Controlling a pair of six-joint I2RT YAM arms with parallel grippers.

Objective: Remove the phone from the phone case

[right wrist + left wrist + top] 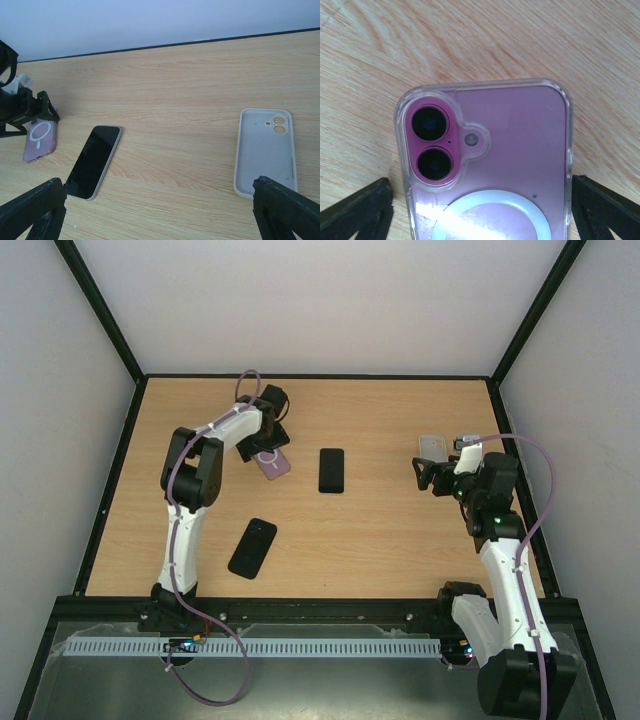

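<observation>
Pink phone (510,145) — left tool (480,205) wide, straddling.

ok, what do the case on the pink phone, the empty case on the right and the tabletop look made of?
The case on the pink phone: clear glossy plastic, probably; the pink shows through and the edges glint. The empty case: off-white and matte, perhaps silicone with a speckled soft lining; no shine. The tabletop: light wood grain, smooth, maybe laminate.

Left arm (182,540) and right arm (510,575) are being observed: white links, black joints, lilac cables (552,488) being routed along both.
</observation>
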